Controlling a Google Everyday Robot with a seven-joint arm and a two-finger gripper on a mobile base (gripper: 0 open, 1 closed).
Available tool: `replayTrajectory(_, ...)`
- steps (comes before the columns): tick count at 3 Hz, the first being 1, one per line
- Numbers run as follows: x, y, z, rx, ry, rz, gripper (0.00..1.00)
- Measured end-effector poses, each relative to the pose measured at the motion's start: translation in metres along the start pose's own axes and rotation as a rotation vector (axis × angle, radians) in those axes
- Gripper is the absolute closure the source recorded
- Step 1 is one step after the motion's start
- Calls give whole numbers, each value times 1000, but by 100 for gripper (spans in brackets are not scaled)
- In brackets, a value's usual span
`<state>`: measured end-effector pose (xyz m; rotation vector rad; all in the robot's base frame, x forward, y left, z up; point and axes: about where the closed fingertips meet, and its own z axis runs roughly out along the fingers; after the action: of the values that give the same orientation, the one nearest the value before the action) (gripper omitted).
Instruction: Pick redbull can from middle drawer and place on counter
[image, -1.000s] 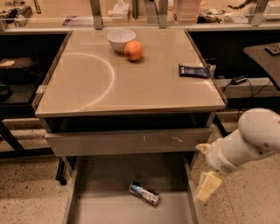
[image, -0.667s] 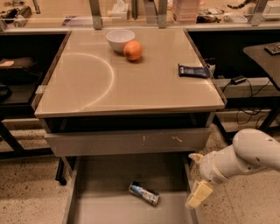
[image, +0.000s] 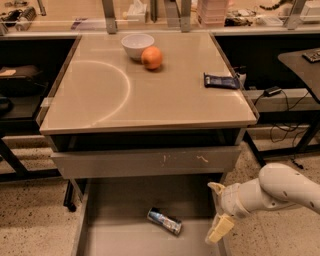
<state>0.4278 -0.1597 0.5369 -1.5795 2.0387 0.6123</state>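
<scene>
The redbull can lies on its side on the flat bottom of the open middle drawer, near the drawer's centre. The beige counter with the pale arc mark is above it. My gripper hangs over the drawer's right side wall, to the right of the can and apart from it. Its two cream fingers stand spread, open and empty. The white arm reaches in from the right.
On the counter stand a white bowl, an orange and a flat dark-blue snack packet near the right edge. A shut grey drawer front with white scratches sits above the open drawer. Cables and a dark table are at right.
My arm has moved down and to the left, bringing the gripper lower beside the drawer's right wall. The can has not moved.
</scene>
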Motion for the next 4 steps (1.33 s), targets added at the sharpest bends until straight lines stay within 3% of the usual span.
replayTrajectory(1,7,4,19,-31,-23,43,0)
replayTrajectory(2,17,10,55,-55,-100,109,0)
replayTrajectory(3,21,16,99,-71,-188,118,0)
replayTrajectory(4,14,20,130,-65,-266,57,0)
